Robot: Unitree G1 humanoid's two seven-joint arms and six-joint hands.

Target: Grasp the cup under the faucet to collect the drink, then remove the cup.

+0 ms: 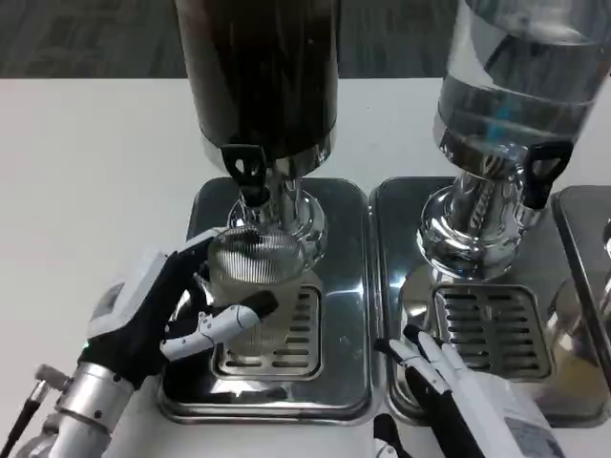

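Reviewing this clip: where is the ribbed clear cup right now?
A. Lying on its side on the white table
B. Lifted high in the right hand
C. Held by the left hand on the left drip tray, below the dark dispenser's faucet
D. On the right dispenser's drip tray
C: the left hand wraps its fingers around the cup, which stands upright over the left drip tray under the black faucet.

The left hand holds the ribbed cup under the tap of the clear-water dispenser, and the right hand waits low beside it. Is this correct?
Not quite. In the head view the left hand holds the ribbed cup under the tap of the dark-drink dispenser, not the clear-water one. The right hand does wait low beside it.
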